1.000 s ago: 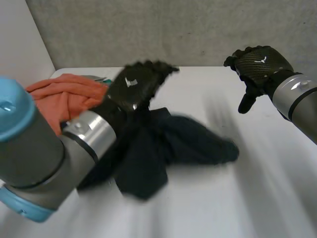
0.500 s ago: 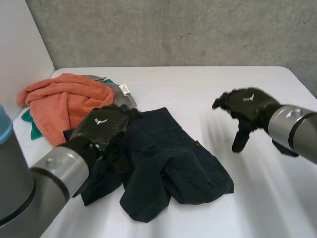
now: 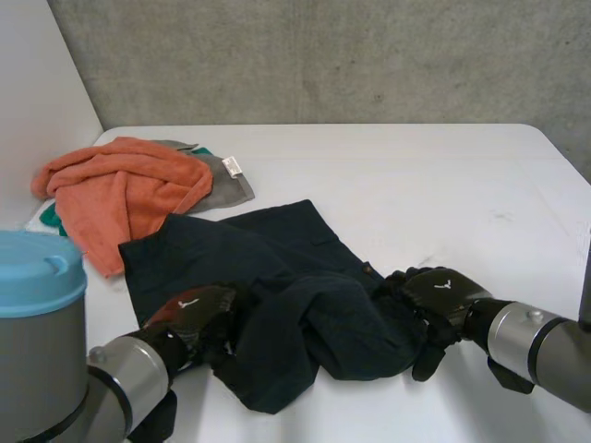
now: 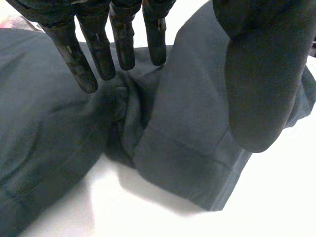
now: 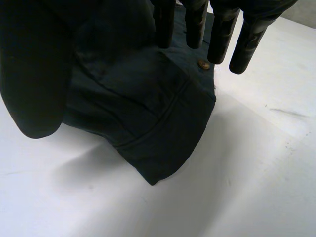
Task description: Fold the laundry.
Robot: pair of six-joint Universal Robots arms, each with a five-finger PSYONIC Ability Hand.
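Right hand [image 3: 434, 295] dropped to dark garment [image 3: 286, 263] edge; left hand [image 3: 196, 316] lowered

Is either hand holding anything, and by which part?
Nothing is held. Both are open: the left hand at the dark garment's near edge, the right hand at its right end.

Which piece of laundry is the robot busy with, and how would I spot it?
On the white table, look to the middle. A crumpled garment lies there, the left robot hand at one side, the right robot hand at the other. It is dark navy, unlike the orange towel and grey cloth behind it.
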